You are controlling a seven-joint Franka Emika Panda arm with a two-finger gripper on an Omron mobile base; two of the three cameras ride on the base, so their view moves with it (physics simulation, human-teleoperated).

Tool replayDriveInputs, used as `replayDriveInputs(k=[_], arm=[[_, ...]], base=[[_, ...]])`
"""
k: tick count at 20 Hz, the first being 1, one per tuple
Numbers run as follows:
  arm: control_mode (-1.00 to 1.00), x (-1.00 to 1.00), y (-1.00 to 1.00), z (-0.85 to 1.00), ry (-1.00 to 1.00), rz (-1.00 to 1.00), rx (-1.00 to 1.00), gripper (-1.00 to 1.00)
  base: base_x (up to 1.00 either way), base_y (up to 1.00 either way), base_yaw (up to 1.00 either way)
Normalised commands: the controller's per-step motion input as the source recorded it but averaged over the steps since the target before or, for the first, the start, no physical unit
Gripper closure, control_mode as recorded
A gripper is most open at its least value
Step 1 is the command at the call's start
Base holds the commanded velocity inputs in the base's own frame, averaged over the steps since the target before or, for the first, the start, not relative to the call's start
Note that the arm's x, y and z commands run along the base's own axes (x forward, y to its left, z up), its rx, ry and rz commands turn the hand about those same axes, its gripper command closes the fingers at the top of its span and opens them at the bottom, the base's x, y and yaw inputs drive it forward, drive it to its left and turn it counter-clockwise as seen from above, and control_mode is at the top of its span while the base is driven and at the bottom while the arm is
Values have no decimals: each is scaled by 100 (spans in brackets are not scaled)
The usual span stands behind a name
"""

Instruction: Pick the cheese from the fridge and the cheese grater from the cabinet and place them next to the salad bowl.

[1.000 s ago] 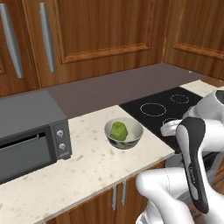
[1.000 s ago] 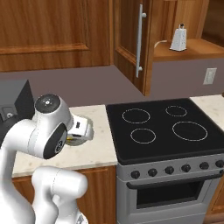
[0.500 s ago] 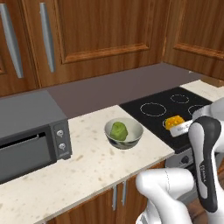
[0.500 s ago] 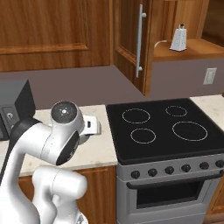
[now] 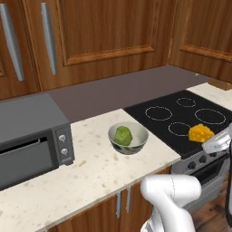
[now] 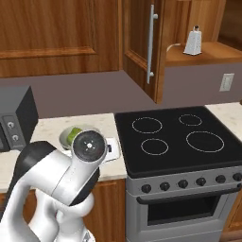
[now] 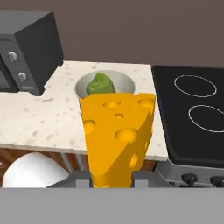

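My gripper (image 5: 216, 143) is shut on the cheese (image 5: 201, 133), an orange-yellow wedge with holes, held in the air in front of the salad bowl (image 5: 128, 137). In the hand view the cheese (image 7: 116, 131) stands between the jaws of the gripper (image 7: 111, 178), and the salad bowl (image 7: 105, 85) with its green lettuce lies just beyond it on the counter. The cabinet (image 6: 142, 47) hangs open, and the cheese grater (image 6: 192, 41) stands upright on its wooden shelf. My arm covers most of the salad bowl (image 6: 70, 135) in the right base view. The fridge is out of view.
A grey toaster oven (image 5: 31, 136) sits on the speckled counter (image 5: 90, 172) left of the bowl. The black stove (image 6: 175, 137) with several burner rings lies to the right. The cabinet's open door with its silver handle (image 6: 151, 42) juts out above the stove's back left.
The arm has swung right along the counter's front, carrying the cheese in front of the bowl. The bowl and grater have not moved.
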Motion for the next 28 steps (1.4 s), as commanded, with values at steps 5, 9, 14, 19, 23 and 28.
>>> replayDriveInputs(k=[5, 9, 14, 19, 23, 28], arm=[[-100, -3, 0, -67, -11, 27, 0, 100], [-100, 0, 0, -55, -16, 30, 0, 100], [-100, 0, -1, -29, -34, 21, 0, 100], [-100, 3, -3, -24, -33, 12, 7, 100], [-100, 34, 1, -17, -1, 4, 0, 100], [-100, 60, 0, -1, 0, 3, 0, 100]], base=[[0, 0, 0], [0, 0, 0], [0, 0, 0], [0, 0, 0], [0, 0, 0], [0, 0, 0]])
